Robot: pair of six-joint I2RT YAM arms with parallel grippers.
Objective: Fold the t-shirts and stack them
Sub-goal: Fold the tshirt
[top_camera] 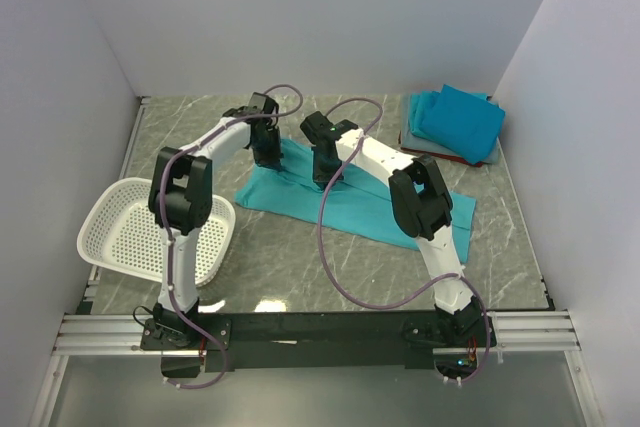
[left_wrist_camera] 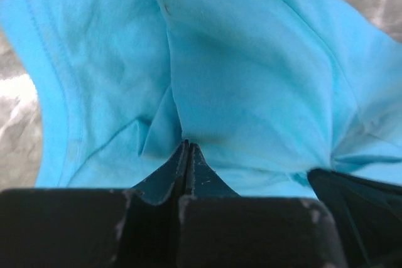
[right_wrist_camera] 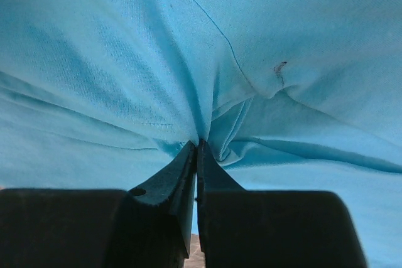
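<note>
A teal t-shirt [top_camera: 350, 202] lies spread across the middle of the table. My left gripper [top_camera: 268, 159] is shut on a pinch of its cloth near the far left edge; the folds gather at its tips [left_wrist_camera: 186, 144]. My right gripper [top_camera: 326, 177] is shut on the same shirt a little to the right; the cloth bunches at its tips [right_wrist_camera: 198, 144]. A stack of folded shirts [top_camera: 455, 125] sits at the far right: teal ones on top, a pale grey-blue one and a red one under them.
A white perforated basket [top_camera: 140, 232] stands at the near left beside the left arm. White walls close in the table on the left, back and right. Purple cables loop over both arms.
</note>
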